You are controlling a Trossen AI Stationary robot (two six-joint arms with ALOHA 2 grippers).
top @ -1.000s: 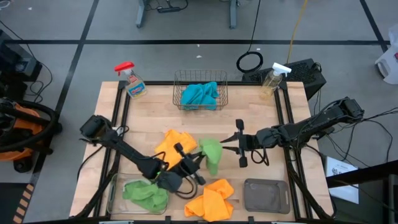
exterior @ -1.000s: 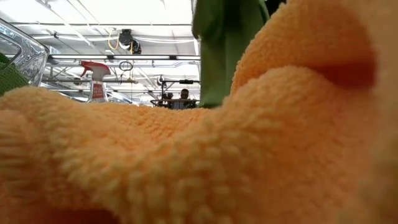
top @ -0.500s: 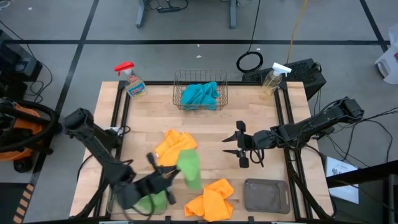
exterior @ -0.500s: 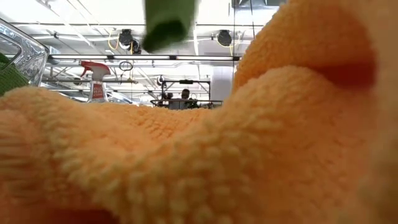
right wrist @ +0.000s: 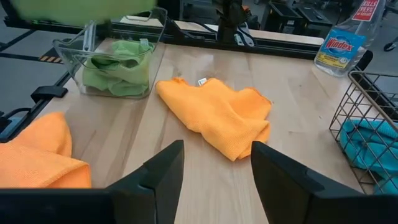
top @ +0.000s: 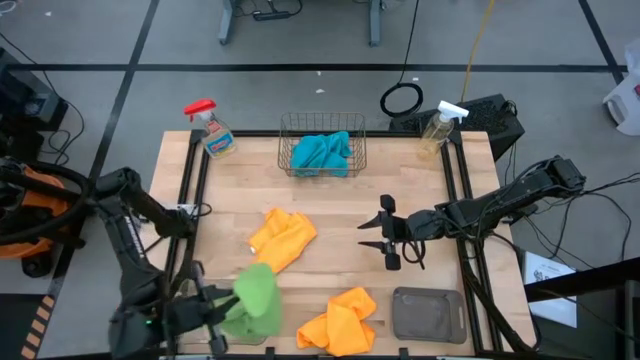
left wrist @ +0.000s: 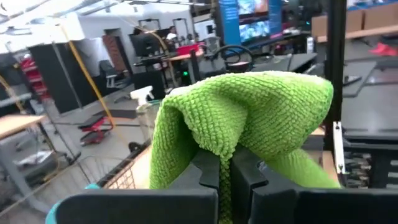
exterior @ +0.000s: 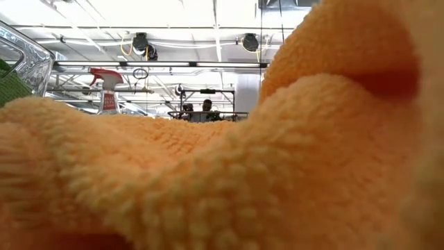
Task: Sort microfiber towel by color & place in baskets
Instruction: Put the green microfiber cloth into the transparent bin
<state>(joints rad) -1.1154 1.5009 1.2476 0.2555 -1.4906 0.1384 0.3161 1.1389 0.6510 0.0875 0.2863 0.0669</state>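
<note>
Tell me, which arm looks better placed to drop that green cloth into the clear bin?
Probably the left: its hand is shut on the green cloth, right over the clear bin. The right hand waits open, mid-table.

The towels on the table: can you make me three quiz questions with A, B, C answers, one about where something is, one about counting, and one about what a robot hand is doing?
1. Where are the blue towels?
A. in the wire basket
B. in the dark grey bin
C. on the floor

2. How many orange towels lie loose on the table?
A. none
B. two
C. four

3. What is the left hand doing?
A. hanging open with nothing in it
B. gripping a spray bottle
C. gripping a green towel

Answers:
1 A: the blue towels sit inside the wire basket at the table's far edge.
2 B: one orange towel lies mid-table, another orange towel by the near edge.
3 C: the left hand is pinched shut on the green towel, over the clear bin.
</note>
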